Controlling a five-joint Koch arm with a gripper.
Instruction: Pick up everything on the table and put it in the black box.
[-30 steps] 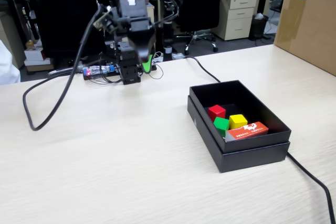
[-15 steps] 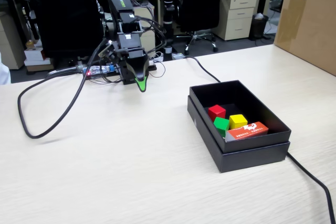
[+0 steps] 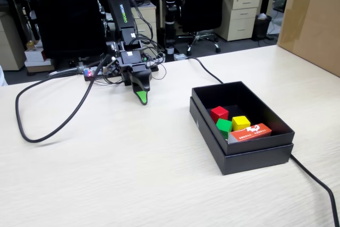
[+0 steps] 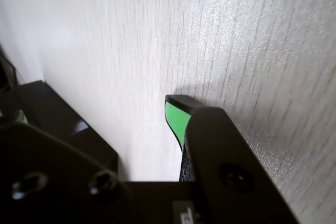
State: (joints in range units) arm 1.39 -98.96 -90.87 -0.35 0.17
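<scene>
The red cube (image 3: pixel 218 113), green cube (image 3: pixel 223 125) and yellow cube (image 3: pixel 240 123) lie together inside the black box (image 3: pixel 258 148), which sits right of centre on the table (image 3: pixel 106 174). My gripper (image 3: pixel 141 99) is folded low in front of the arm's base at the back, well left of the box. Its green-tipped point rests just above the tabletop. In the wrist view the gripper (image 4: pixel 181 109) shows its green pad pressed against the black jaw with no gap and nothing held, over bare wood grain.
A red-and-white printed carton (image 3: pixel 249 132) lies in the box beside the cubes. A thick black cable (image 3: pixel 48 126) loops across the left of the table, and another cable (image 3: pixel 319 184) runs off at the front right. A big brown cardboard box (image 3: pixel 313 19) stands back right.
The arm has folded down from a raised pose, lowering the gripper's tip to just above the table in front of the base. The cubes and box have not moved.
</scene>
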